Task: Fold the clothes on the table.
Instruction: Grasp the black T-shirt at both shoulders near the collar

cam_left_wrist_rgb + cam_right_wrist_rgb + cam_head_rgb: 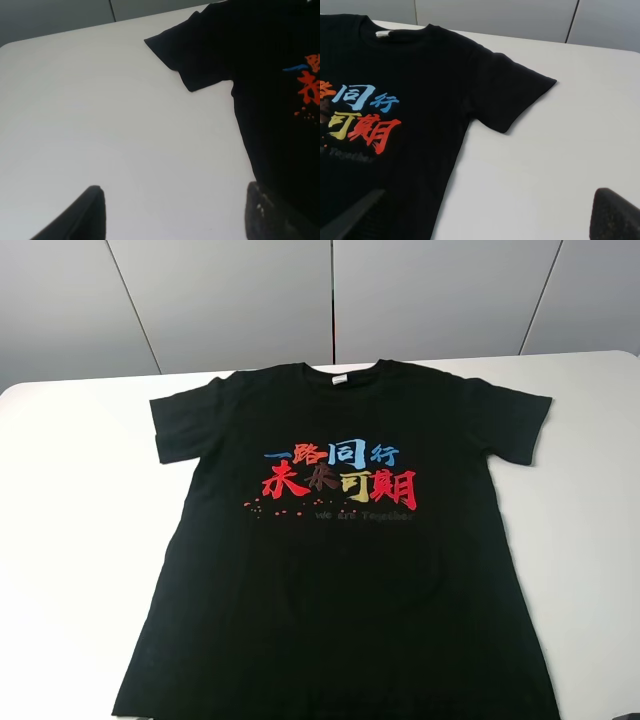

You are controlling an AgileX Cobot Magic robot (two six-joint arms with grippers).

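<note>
One black short-sleeved T-shirt (340, 580) lies flat on one white smooth table (60, 540); two tools, left gripper (175, 195) and right gripper (490, 197), hang spread, empty, over its side edges.

Behind the table (70, 490), a wall (230, 300) of pale grey panels filled the top of the frame. Thin dark seams (333, 300) divided the panels, one upright near the middle and two slanting at the upper left and upper right. The light was soft and even, and the white table looked bright.
</note>
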